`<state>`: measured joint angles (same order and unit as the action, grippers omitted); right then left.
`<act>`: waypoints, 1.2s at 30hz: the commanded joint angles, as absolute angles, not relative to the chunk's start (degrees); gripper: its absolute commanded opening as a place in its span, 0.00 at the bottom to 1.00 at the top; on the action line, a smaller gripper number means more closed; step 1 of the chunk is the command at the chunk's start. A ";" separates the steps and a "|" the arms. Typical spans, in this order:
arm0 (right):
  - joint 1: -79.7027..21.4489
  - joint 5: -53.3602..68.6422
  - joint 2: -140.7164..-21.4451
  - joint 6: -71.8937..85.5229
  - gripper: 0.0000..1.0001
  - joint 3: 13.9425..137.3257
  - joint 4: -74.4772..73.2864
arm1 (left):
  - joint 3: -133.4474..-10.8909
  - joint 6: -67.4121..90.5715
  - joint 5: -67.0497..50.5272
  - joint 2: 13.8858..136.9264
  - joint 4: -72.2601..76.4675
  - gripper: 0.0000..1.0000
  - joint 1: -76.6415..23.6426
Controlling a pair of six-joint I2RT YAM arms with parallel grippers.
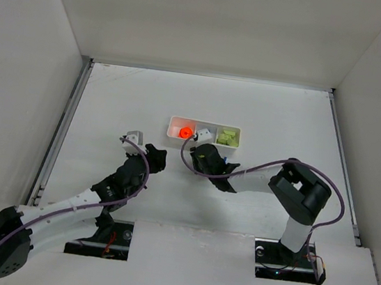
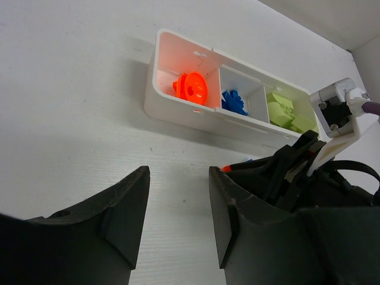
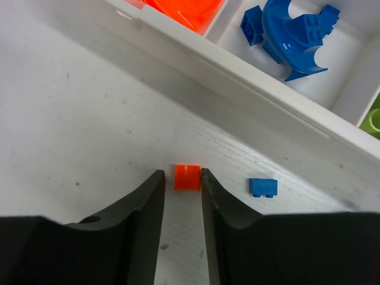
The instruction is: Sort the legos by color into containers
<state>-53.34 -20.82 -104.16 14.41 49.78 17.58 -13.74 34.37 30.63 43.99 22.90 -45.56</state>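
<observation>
The white tray (image 1: 207,122) holds an orange disc (image 1: 185,133) in its left compartment, blue pieces (image 3: 294,35) in the middle and green bricks (image 1: 228,138) on the right. My right gripper (image 3: 181,178) is low at the tray's near wall, narrowly open. A small orange bit (image 3: 187,177) lies on the table between its fingertips: the right tip touches it and the left stands a hair off. A small blue bit (image 3: 262,187) lies just right of it. My left gripper (image 2: 178,178) is open and empty, left of the right gripper (image 1: 199,154).
The tray's near wall (image 3: 237,77) stands just beyond the orange bit. In the left wrist view the right arm's wrist and cable (image 2: 332,119) are close on the right. White walls enclose the table on three sides.
</observation>
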 commanded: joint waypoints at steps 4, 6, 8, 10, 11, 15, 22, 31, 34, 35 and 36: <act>-54.18 -23.29 -101.79 16.69 0.26 49.57 19.42 | -12.66 34.45 31.11 39.82 22.77 0.42 -43.82; -54.71 -23.20 -99.15 17.75 0.25 49.31 19.42 | -12.31 34.63 31.11 38.15 21.71 0.42 -42.67; -54.97 -22.59 -96.34 18.54 0.24 49.39 19.42 | -11.95 35.07 31.11 36.66 20.83 0.42 -41.53; -55.06 -21.71 -93.79 18.98 0.23 50.53 18.55 | -11.69 35.68 30.85 35.60 20.04 0.42 -40.56; -55.06 -21.19 -92.74 19.25 0.23 51.49 17.76 | -11.69 35.94 30.76 35.33 19.69 0.42 -40.21; -54.97 -19.52 -91.84 19.77 0.24 58.34 14.16 | -11.69 36.65 30.76 35.16 19.25 0.42 -40.29; -51.64 -19.68 -103.17 20.13 0.24 71.61 10.11 | -12.13 37.09 30.76 37.88 20.21 0.42 -42.23; -49.09 -21.27 -109.07 22.59 0.31 76.73 8.35 | -12.39 37.09 31.11 41.13 22.59 0.42 -44.51; -49.09 -21.18 -108.90 22.85 0.40 76.47 8.52 | -12.57 37.09 31.11 42.62 23.46 0.42 -45.30; -49.09 -21.09 -108.64 22.94 0.43 76.29 8.70 | -12.74 37.00 31.20 43.41 23.90 0.42 -45.74; -49.00 -21.09 -108.37 22.94 0.44 76.12 8.88 | -12.92 36.83 31.29 44.29 24.34 0.42 -46.27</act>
